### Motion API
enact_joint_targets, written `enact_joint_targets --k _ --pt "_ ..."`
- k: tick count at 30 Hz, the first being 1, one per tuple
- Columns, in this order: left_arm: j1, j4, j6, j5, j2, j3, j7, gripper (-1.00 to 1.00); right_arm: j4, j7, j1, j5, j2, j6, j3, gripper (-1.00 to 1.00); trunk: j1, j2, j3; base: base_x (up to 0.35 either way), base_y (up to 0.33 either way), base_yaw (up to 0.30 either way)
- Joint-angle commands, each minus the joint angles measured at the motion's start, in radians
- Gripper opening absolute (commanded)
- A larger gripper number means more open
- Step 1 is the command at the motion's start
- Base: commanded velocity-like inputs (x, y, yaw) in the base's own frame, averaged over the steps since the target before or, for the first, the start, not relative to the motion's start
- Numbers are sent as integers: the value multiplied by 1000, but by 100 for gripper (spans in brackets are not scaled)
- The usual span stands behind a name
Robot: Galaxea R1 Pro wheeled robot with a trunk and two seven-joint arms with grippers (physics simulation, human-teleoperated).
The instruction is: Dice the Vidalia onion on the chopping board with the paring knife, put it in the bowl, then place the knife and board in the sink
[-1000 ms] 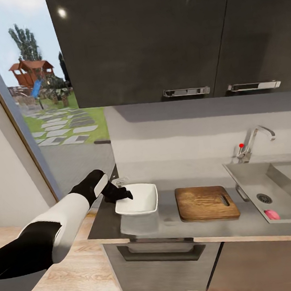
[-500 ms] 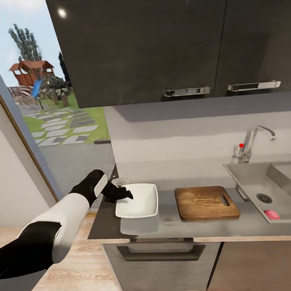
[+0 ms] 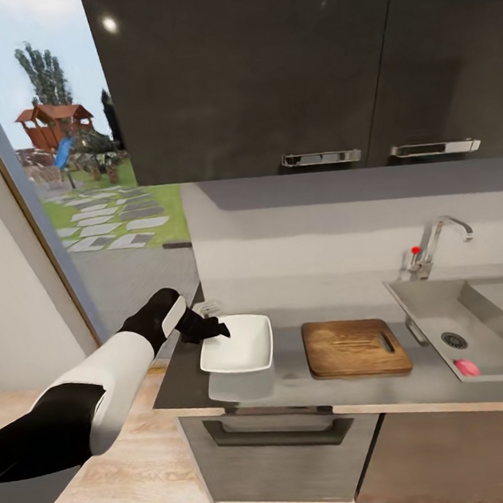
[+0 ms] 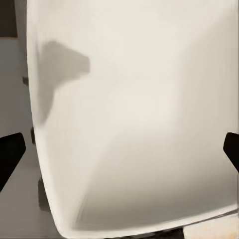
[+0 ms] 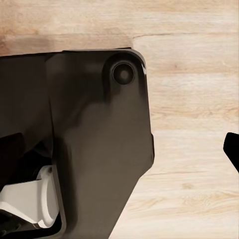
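The white bowl is on the grey countertop, left of the brown chopping board. My left gripper is at the bowl's left rim. In the left wrist view the bowl lies right under the gripper, whose fingertips stand wide apart, one outside the rim and one over the inside. A pink-red onion lies in the sink near the drain. The paring knife is out of view. My right gripper hangs open over the wood floor.
Glossy dark wall cabinets hang low over the counter. A chrome tap with a red knob stands behind the sink. A glass door to a garden is at the left. The robot's dark base is beside the right gripper.
The bowl has stayed in place on the counter. The whole head view has moved a little.
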Motion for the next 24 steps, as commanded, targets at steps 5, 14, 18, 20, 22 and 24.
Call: enact_joint_targets --k 5,14,18,20,22,24 --pt "-1 -5 3 8 1 -9 1 100 -1 1 0 10 1 -2 -6 100 0 -2 -2 -290 0 0" --pt "-1 -5 3 8 1 -10 1 100 -1 1 0 10 1 -2 -6 100 0 -2 -2 -332 0 0" --pt "-1 -3 3 8 1 -10 1 100 -1 1 0 10 1 -2 -6 100 0 -2 -2 -333 0 0" --pt "-1 -3 2 8 1 -10 1 100 -1 1 0 10 1 -3 -6 100 0 -2 -2 -268 0 0" --pt "-1 -4 0 7 1 -10 1 100 -1 1 0 10 0 -3 -6 100 0 -2 -2 -129 -17 0" --pt "-1 -4 -2 7 0 -10 1 100 -1 1 0 10 0 -4 -6 100 0 -2 -2 -36 -142 0"
